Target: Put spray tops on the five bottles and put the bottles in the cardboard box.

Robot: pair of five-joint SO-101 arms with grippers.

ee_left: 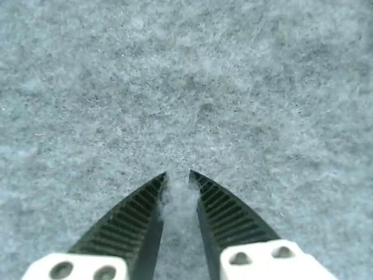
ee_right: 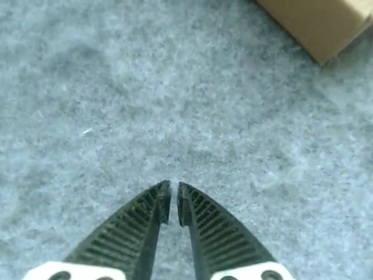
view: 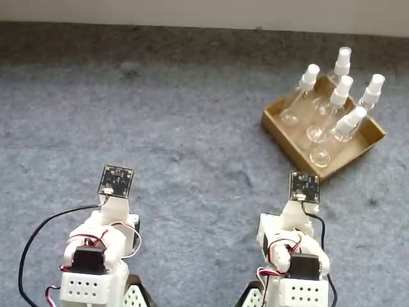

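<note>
Several clear bottles (view: 321,121) with white spray tops (view: 342,89) stand side by side in the shallow cardboard box (view: 279,130) at the far right of the grey felt. A corner of the box (ee_right: 322,23) shows in the right wrist view. Both arms sit folded back at the near edge, the left arm (view: 102,246) well short of the box and the right arm close to it. My left gripper (ee_left: 178,172) hangs over bare felt, its tips nearly touching and holding nothing. My right gripper (ee_right: 173,185) is shut and holds nothing, a little in front of the box.
Grey felt (view: 179,121) covers the whole table. A pale wall edge (view: 204,13) runs along the far side. Black cables (view: 38,230) loop beside the left arm's base.
</note>
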